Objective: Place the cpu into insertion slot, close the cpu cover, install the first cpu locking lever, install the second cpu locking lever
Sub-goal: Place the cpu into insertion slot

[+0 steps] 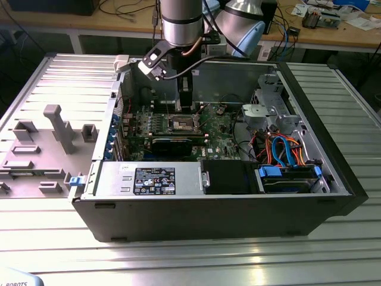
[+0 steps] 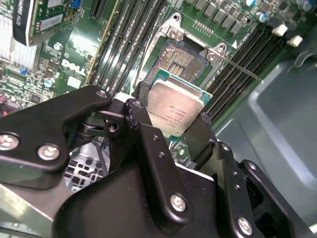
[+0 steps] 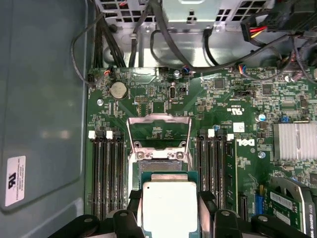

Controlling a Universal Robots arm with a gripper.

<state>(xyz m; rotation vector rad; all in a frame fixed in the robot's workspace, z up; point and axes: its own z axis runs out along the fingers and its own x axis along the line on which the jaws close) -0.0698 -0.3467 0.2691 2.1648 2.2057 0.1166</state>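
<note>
My gripper (image 2: 172, 115) pinches the cpu (image 2: 174, 105) by its edges, close over the open socket (image 2: 181, 58). If I lower it tilted or misaligned, it could bend the socket's pins or slip free.

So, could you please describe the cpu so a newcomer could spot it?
Look inside the open computer case at the green motherboard. By its open socket, the gripper pinches the cpu: a small flat square with a silver-grey metal top, unlike the long black memory slots nearby.
</note>
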